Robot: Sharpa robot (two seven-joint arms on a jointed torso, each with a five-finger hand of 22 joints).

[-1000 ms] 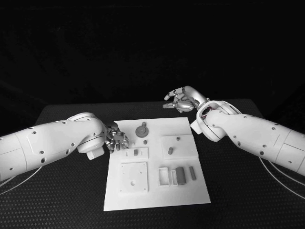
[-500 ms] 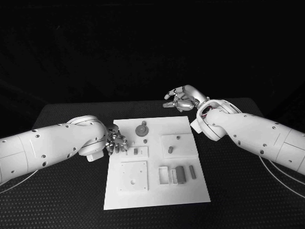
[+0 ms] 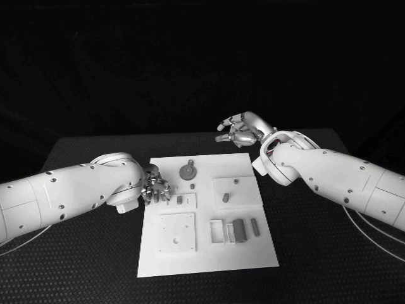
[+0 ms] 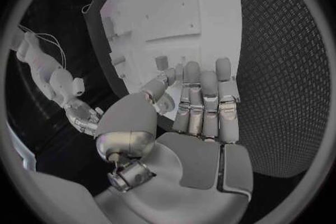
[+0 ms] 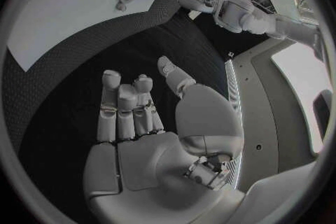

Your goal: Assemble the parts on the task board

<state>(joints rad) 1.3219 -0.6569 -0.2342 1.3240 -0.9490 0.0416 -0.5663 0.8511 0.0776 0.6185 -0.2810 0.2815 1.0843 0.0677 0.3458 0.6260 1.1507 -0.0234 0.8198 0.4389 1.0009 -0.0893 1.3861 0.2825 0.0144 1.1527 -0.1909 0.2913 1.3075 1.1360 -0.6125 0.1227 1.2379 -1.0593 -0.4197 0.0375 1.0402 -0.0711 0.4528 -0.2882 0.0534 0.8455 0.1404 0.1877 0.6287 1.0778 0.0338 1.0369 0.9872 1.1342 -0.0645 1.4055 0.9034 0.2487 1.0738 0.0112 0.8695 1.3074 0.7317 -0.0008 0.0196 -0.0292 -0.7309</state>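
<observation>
Left hand (image 3: 154, 188) hangs nearly shut, thumb against index finger, at the task board (image 3: 212, 253) edge, probably lining up a part; right hand (image 3: 239, 130) waits empty and spread past the far side.

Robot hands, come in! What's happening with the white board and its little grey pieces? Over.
Left robot hand nearly shut at the flat white task board's left edge. Right robot hand open, raised beyond its far edge. Most small grey parts untouched. Nothing in the way.

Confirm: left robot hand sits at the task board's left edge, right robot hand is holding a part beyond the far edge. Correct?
Not quite. The right robot hand holds nothing; the right wrist view shows its palm bare, fingers apart. The left robot hand is at the task board's left edge, as you say.
</observation>
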